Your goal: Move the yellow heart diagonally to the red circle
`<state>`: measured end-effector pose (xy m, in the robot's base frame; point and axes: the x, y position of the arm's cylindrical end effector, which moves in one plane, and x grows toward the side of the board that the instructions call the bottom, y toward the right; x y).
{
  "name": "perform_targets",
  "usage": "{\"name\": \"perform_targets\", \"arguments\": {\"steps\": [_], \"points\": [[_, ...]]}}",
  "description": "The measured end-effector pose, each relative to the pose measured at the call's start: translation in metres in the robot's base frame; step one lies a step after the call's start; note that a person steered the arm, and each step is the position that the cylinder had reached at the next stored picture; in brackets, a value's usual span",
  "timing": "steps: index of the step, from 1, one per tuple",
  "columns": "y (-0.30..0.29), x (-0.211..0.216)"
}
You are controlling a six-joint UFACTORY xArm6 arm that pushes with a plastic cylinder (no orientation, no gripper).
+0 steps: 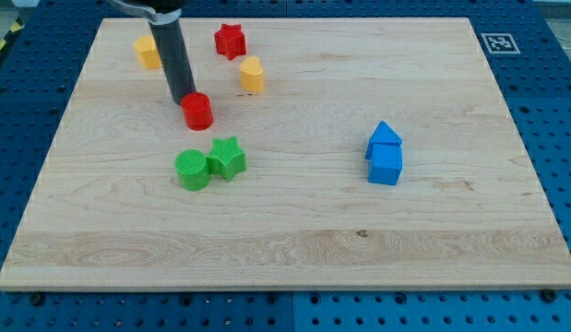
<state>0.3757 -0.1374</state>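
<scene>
The yellow heart [252, 74] lies near the view's top, left of centre. The red circle [198, 111] lies below and to the left of it, a short gap apart. My tip [181, 100] rests on the board just left of the red circle, touching or nearly touching its upper left side. The dark rod rises from there toward the view's top.
A red star [230, 41] lies above the yellow heart. A yellow block [147, 52] sits at the top left, partly behind the rod. A green circle [192, 171] and green star [228, 157] touch below the red circle. Two blue blocks [385, 153] sit at the right.
</scene>
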Motion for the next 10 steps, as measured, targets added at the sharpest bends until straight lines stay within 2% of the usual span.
{"name": "perform_targets", "arguments": {"steps": [1, 3, 5, 9, 10], "points": [[0.0, 0.026], [0.037, 0.019], [0.045, 0.037], [0.041, 0.04], [0.026, 0.015]]}}
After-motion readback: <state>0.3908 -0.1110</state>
